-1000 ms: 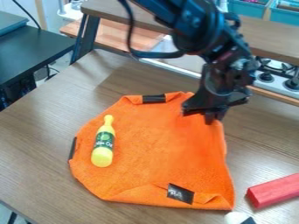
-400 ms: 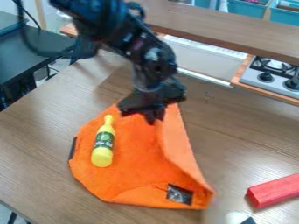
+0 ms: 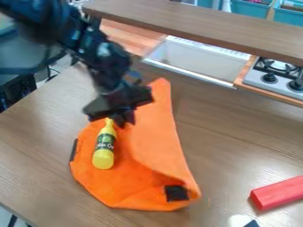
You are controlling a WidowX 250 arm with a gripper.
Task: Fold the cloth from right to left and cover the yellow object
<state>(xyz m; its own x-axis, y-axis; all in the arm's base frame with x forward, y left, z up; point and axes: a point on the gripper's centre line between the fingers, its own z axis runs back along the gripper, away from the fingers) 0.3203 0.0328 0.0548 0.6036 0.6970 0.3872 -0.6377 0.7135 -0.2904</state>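
Soft orange cloth (image 3: 148,146): on the brown wooden table (image 3: 41,150), lifted and bent partly over to the left.
Yellow bottle with dark green label (image 3: 103,155): lying on the cloth's left part, not covered.
Black two-finger gripper (image 3: 122,121): by the bottle's thin tip, pinching the cloth.
Long red block (image 3: 278,193): on the table, right of the cloth, apart.

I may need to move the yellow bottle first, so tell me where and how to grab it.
I'd take the yellow bottle by its body, from above, with the pincer across its width. It lies on the orange cloth, neck towards the view's top, and its body is thicker than its slim neck.
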